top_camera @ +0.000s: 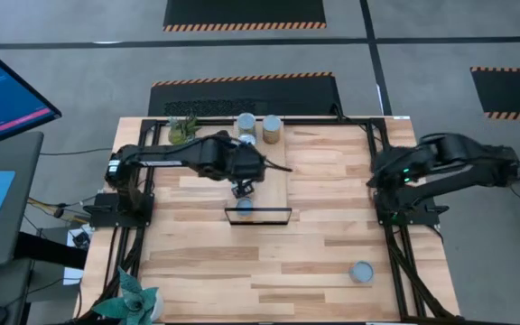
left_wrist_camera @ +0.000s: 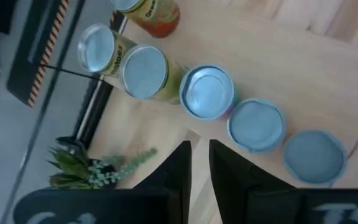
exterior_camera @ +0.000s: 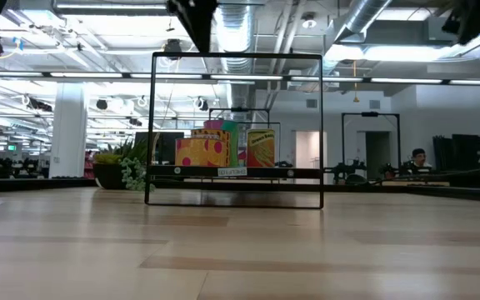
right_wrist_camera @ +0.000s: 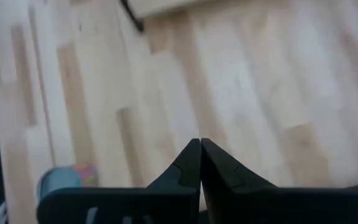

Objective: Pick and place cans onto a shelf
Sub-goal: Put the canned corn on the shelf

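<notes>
- Left gripper point(top_camera: 244, 189) out over the long narrow light-wood shelf point(top_camera: 273, 176), above its row of cans; two dark fingers point(left_wrist_camera: 180, 163) nearly together with a thin gap between, nothing held.
- Directly ahead of those fingertips, a row of small round tins with shiny silver-blue tops point(left_wrist_camera: 207, 91) packed side by side on the shelf; sides yellowish where visible.
- Farther along the row from the left gripper, a tin with a red-and-yellow label point(left_wrist_camera: 151, 11), standing upright like the others.
- Off to one side of the left gripper, a small green plant sprig point(left_wrist_camera: 89, 169) on the slatted wooden tabletop point(top_camera: 305, 257).
- Just beyond the left gripper in the overhead view, the black wire frame point(top_camera: 258, 215) at the shelf's short end, one silver-blue top showing right by it.
- At the shelf's far end, well past the left gripper, two tins point(top_camera: 246, 120) standing beside a tan-labelled one point(top_camera: 271, 129).
- Right gripper point(right_wrist_camera: 201, 149) held back at the table's right edge, fingers pressed tip to tip, empty.
- Near the right gripper, one lone silver-blue-topped can point(top_camera: 361, 272) on the tabletop, apart from the shelf; pinkish-green label visible on its side point(right_wrist_camera: 64, 180).
</notes>
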